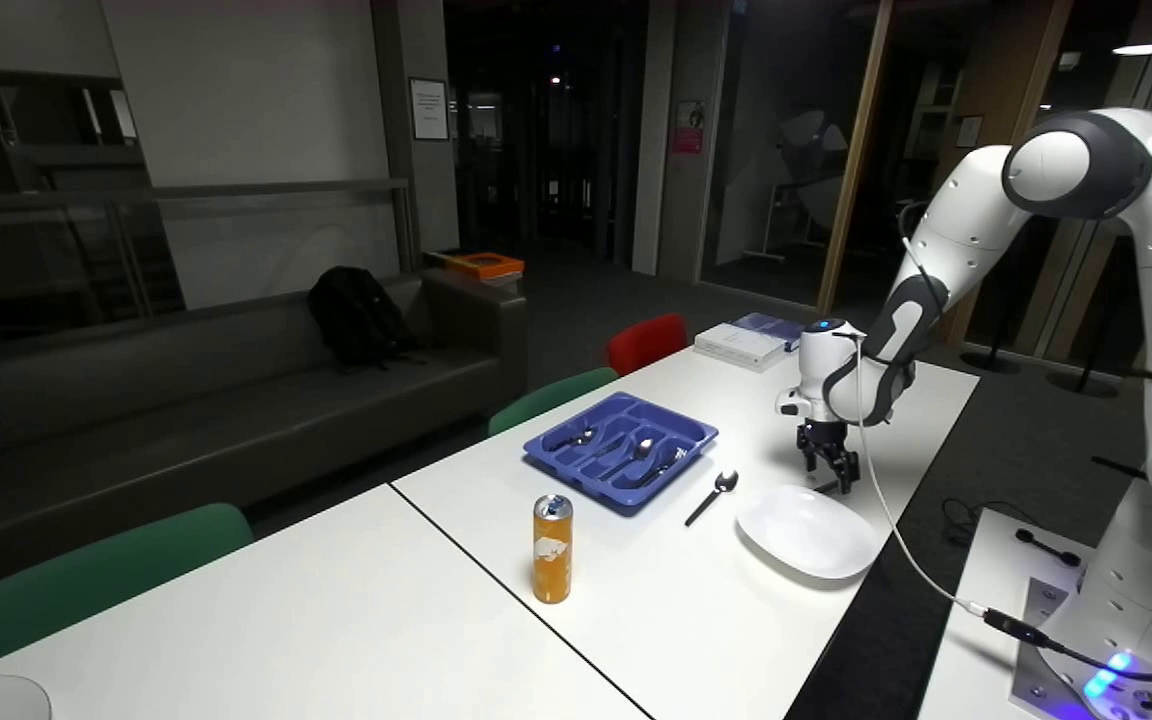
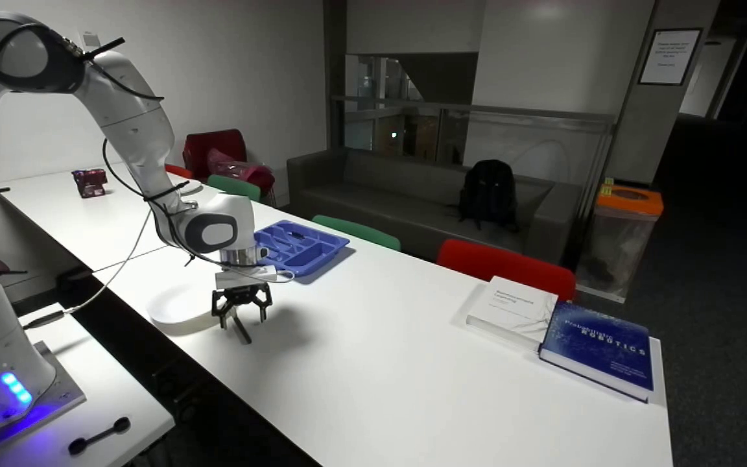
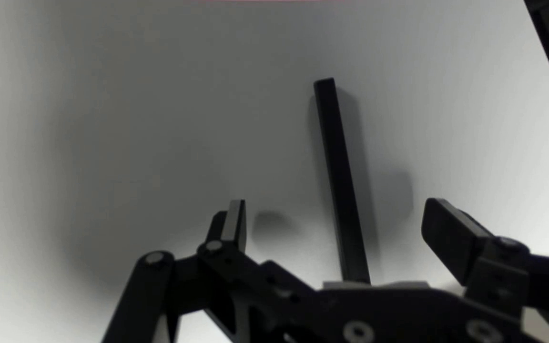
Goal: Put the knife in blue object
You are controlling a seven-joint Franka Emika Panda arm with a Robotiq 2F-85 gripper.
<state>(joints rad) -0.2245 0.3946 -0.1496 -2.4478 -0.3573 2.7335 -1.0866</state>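
1. Dark sofa [image 2: 380,194], railing [image 2: 509,111] behind it, pale wall [image 2: 561,52] beyond.
2. Green chairs [image 1: 556,398] and a red chair [image 1: 648,345] along the white bench [image 1: 336,620].
3. Dark grey floor [image 1: 591,295]; glass partition [image 1: 776,130] with a timber post [image 1: 857,150]; dim background light.

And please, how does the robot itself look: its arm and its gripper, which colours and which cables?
The arm is white and rounded, with dark grey joint rings, blue base lights, a white cable and black straps. The gripper is black, with two blocky fingers and pale round screw heads. No lettering is readable on the robot.
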